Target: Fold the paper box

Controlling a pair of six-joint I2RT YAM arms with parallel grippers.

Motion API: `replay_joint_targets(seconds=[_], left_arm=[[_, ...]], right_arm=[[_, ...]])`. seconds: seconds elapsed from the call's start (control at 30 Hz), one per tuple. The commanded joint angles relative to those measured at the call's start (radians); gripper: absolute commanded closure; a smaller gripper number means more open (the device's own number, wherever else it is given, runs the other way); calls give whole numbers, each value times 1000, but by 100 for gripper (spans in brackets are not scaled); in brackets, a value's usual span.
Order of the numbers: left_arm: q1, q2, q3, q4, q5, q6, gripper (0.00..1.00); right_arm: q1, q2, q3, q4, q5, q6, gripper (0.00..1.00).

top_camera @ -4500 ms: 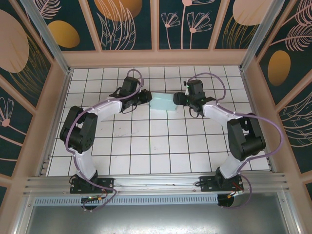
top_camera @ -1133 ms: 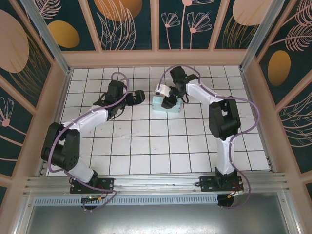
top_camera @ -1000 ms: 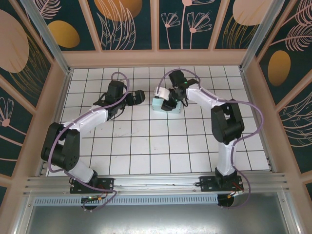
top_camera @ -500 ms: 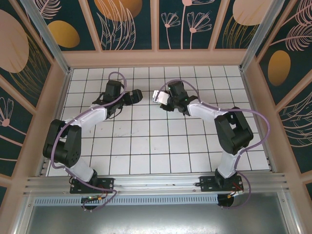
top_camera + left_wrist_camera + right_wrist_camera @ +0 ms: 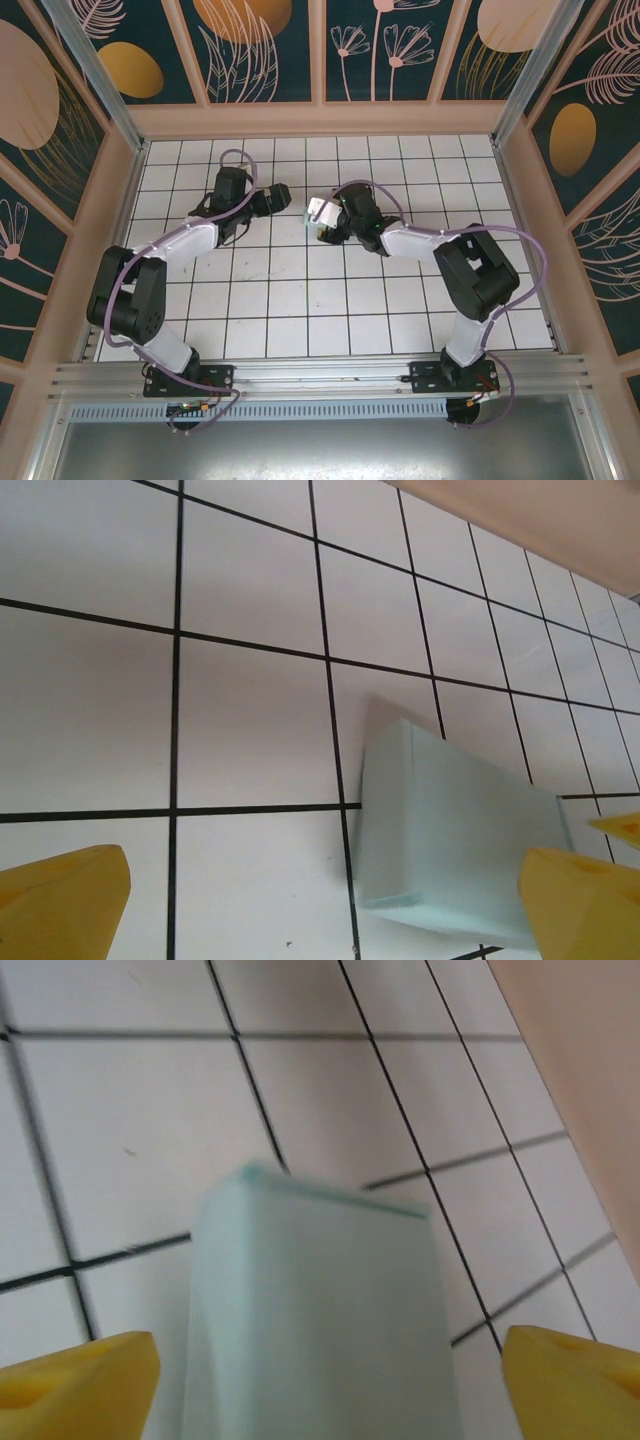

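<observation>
We are observing the paper box (image 5: 450, 850) lying as a folded rectangular block on the tiled table (image 5: 250, 710) (far centre in the top view); the right gripper (image 5: 325, 1370) is straddling it, fingers spread clear of its sides; the left gripper (image 5: 325, 895) is hovering just beside it, fingers spread wide.

A white tiled table (image 5: 300, 300) with black grid lines stands enclosed by dark floral wall panels (image 5: 270, 50).
</observation>
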Motion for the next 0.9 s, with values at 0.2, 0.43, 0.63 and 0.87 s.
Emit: replay_joint_targets(seconds=[0.2, 0.43, 0.63, 0.87], left_arm=[[54, -164, -144, 205, -148, 102, 1], [88, -335, -433, 588, -415, 318, 2], [102, -318, -554, 748, -526, 499, 2], [171, -248, -554, 848, -468, 534, 1]], right_arm=[[-196, -195, -133, 218, -291, 458, 8], [-432, -311, -403, 599, -156, 820, 8], [-589, -288, -537, 752, -54, 950, 8], [-659, -261, -547, 804, -7, 924, 10]])
